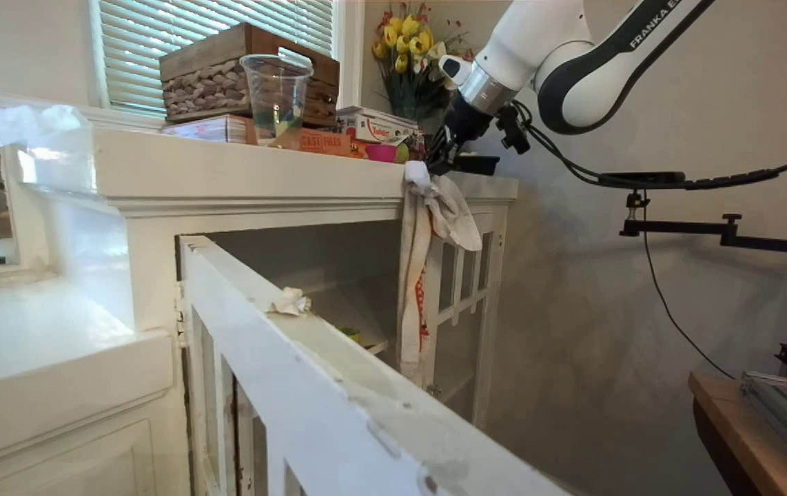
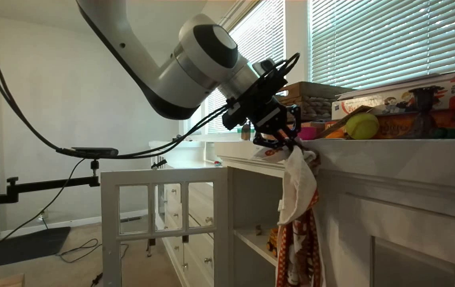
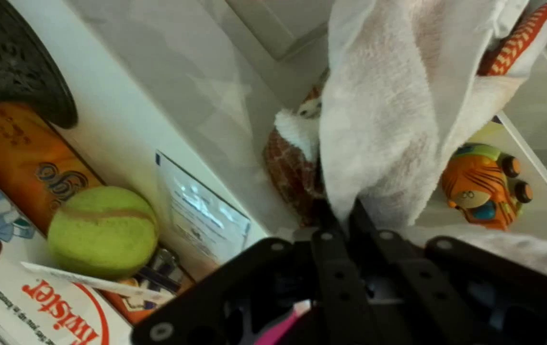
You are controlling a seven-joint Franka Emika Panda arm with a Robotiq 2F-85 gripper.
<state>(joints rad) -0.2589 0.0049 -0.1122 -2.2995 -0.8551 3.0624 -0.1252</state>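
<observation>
My gripper (image 1: 433,164) is shut on a white towel with red-orange patterned parts (image 1: 413,289). It pinches the towel near its upper end, at the front edge of the cabinet top (image 1: 249,169). The gripper (image 2: 290,142) and the towel (image 2: 300,187) show in an exterior view too, where the towel hangs down in front of the open cabinet. In the wrist view the fingers (image 3: 345,218) are close together with a fold of white towel (image 3: 379,120) between them. An orange toy (image 3: 477,189) sits on the cabinet shelf beside the towel, partly hidden in an exterior view (image 2: 272,241).
An open cabinet door (image 2: 110,223) juts outward, with crumpled paper (image 1: 290,302) on its top edge. On the cabinet top are a tennis ball (image 2: 362,125), game boxes (image 2: 403,99), a pink cup (image 1: 381,153), a clear plastic cup (image 1: 276,103), a wooden crate (image 1: 204,83) and a packet (image 3: 204,206).
</observation>
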